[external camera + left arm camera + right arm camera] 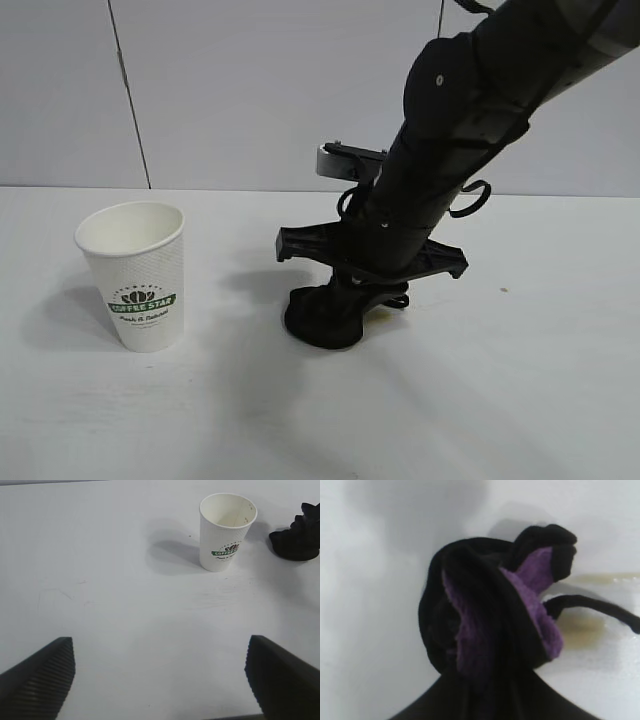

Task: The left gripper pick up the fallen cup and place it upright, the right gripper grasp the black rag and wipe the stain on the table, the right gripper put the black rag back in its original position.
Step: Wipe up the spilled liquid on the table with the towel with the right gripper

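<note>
Right gripper [345,300] clamps black rag [325,318], pressed on table [520,400] mid-surface; fingertips buried in cloth. Stain [587,625] partly hidden beside rag. Cup [135,275] upright toward left edge. Left gripper [160,677] spread wide, only fingertips visible.

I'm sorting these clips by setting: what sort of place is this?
Probably a lab or test bench, not a home or café: a bare white table against plain grey wall panels, and black robot arms, the right gripper pressing a black rag down beside a lone paper cup.
</note>
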{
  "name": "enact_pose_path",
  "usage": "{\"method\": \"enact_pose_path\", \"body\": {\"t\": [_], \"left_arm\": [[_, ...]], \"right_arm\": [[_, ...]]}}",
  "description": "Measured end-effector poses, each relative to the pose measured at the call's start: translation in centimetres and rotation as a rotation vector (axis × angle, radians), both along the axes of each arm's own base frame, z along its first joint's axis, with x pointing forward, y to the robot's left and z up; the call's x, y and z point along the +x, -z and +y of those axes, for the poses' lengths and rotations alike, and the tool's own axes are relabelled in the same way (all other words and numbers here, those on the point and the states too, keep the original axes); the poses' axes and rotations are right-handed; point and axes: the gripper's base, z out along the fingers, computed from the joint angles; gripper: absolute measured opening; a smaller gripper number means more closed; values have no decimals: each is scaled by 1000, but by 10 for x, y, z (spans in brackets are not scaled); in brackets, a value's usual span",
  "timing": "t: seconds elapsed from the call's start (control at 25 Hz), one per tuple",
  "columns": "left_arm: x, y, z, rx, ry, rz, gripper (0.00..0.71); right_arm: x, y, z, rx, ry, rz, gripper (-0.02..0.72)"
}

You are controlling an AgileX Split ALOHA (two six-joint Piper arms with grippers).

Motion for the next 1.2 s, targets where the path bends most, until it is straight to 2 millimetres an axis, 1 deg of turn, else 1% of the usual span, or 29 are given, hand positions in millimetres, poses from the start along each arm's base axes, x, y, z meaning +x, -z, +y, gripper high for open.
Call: {"method": "enact_pose_path", "body": {"t": [0.2, 0.32, 0.56, 0.68, 0.84, 0.96, 1.04, 1.12, 1.2], "left_arm": [[0, 0, 0, 0, 0, 0, 663], [0, 0, 0, 0, 0, 0, 663], [0, 0, 0, 0, 0, 0, 663], [0, 0, 0, 0, 0, 0, 663], [0, 0, 0, 0, 0, 0, 663], [0, 0, 0, 0, 0, 0, 663], [0, 0, 0, 0, 0, 0, 663], [0, 0, 0, 0, 0, 0, 663], [0, 0, 0, 0, 0, 0, 663]], "right_arm": [[4, 2, -15, -43, 20, 31, 80], [9, 0, -33, -64, 53, 61, 80], [24, 0, -88, -117, 176, 101, 80], [29, -2, -112, -136, 228, 117, 80], [30, -4, -136, -158, 274, 148, 80], [28, -5, -139, -166, 269, 178, 80], [24, -4, -131, -157, 227, 205, 80], [19, -4, -115, -121, 176, 237, 80], [13, -5, -93, -51, 129, 261, 80]]}}
